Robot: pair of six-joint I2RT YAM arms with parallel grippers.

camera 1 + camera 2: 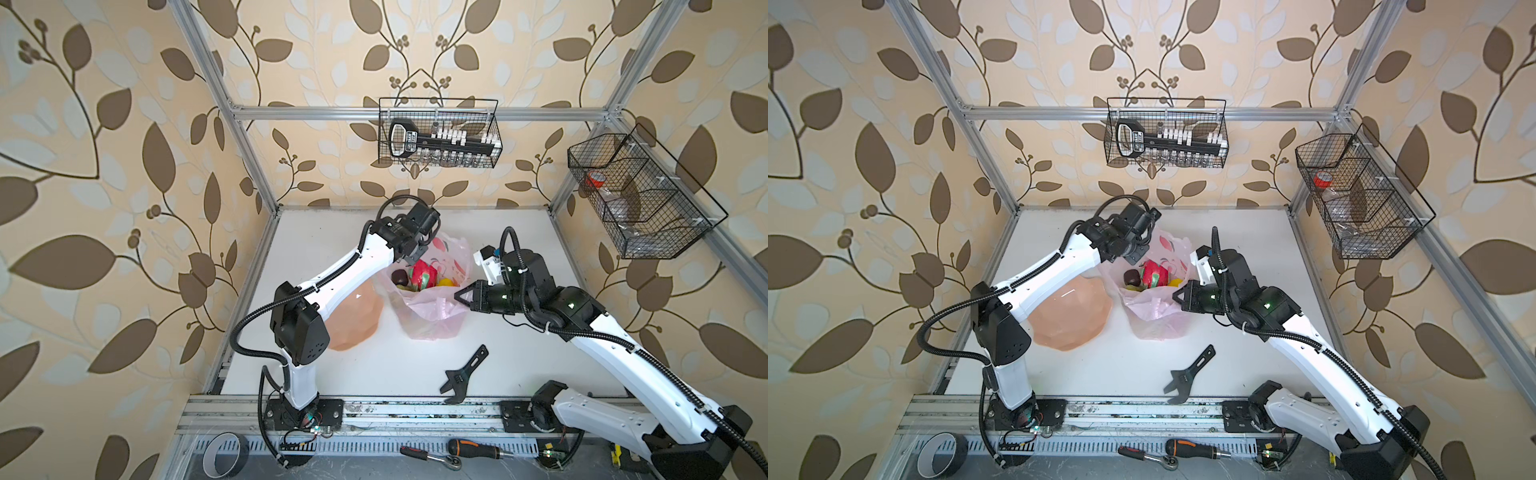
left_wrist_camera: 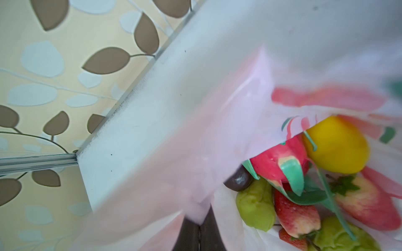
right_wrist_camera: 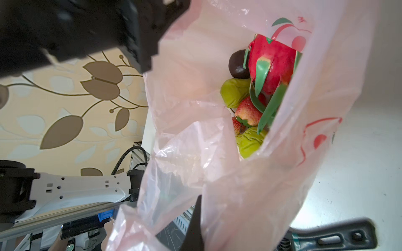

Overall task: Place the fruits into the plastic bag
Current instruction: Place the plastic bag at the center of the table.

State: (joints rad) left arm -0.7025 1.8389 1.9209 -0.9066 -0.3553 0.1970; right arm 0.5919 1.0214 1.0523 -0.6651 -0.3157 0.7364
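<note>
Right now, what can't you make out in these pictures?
- Plate: in both top views the left arm covers part of it.
- Bag bottom: in both wrist views the top fruits and folds hide it.
- Left gripper: in the left wrist view, blurred and draped by bag film.
- Lemon: unseen in the right wrist view, behind the bag's wall.

Both top views looked steeply down from high above the front rail, facing the back wall. Set side by side, they took in the whole table almost alike. The left wrist camera sat very close to the bag, peering into its mouth at the fruits. The right wrist camera looked into the same opening from the opposite side, from farther back. All four views shared the bag's mouth and fruits.
</note>
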